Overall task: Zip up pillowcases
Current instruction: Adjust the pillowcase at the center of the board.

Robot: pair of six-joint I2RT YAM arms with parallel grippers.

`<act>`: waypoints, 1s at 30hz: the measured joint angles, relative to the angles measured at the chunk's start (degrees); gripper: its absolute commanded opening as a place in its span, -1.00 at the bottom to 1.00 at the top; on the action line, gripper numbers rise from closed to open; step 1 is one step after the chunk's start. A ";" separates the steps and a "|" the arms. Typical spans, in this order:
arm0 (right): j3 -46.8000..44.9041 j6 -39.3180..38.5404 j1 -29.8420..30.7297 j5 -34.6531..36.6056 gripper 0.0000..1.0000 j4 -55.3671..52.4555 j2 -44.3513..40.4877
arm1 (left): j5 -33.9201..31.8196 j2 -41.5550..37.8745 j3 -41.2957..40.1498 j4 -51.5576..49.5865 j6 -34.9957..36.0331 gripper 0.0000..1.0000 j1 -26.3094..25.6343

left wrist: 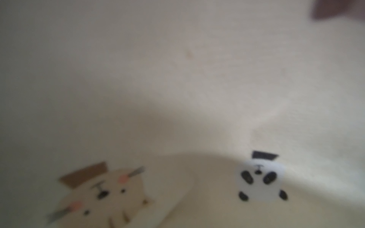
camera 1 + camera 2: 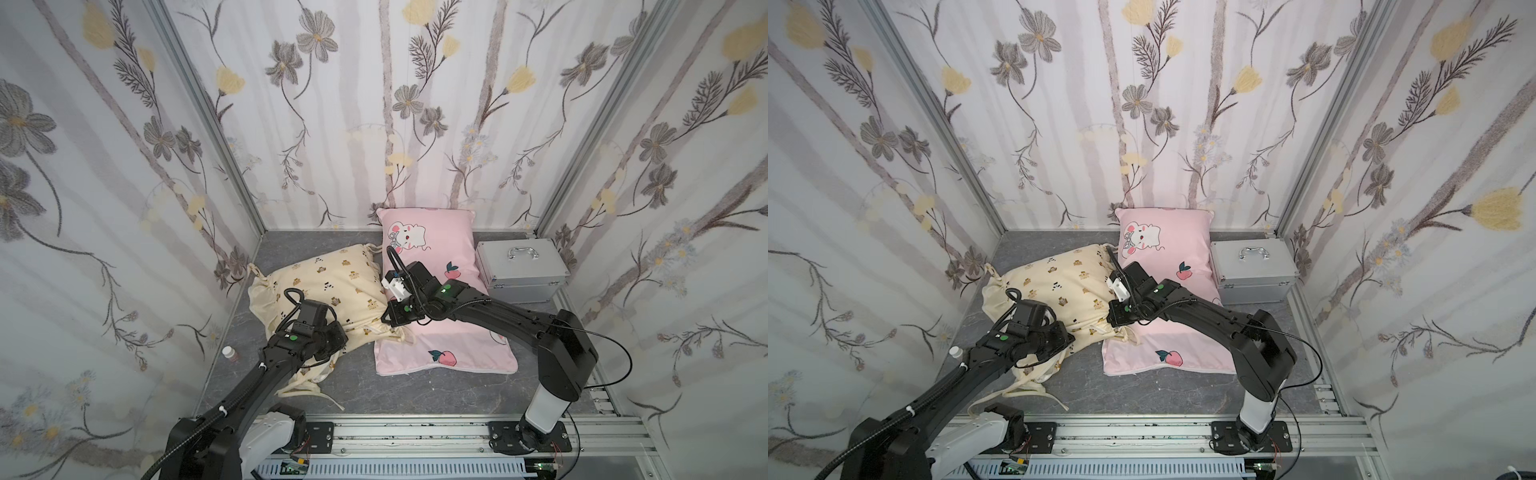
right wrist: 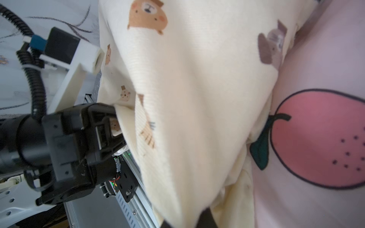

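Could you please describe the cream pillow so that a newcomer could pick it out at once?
On the grey floor between the flowered walls lie two pillows. The cream pillow is on the robot's left of the pink pillow, its corner lapping onto it. It alone has small bear prints and tie strings; the pink one shows a mouse and peaches.

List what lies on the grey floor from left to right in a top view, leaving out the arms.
small white-capped bottle → cream bear-print pillow → pink pillow → silver case
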 measured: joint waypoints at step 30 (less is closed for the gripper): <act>-5.70 -2.62 3.78 8.04 -1.00 8.41 -2.29 | 0.83 -10.84 6.97 -4.90 8.96 -0.46 -8.55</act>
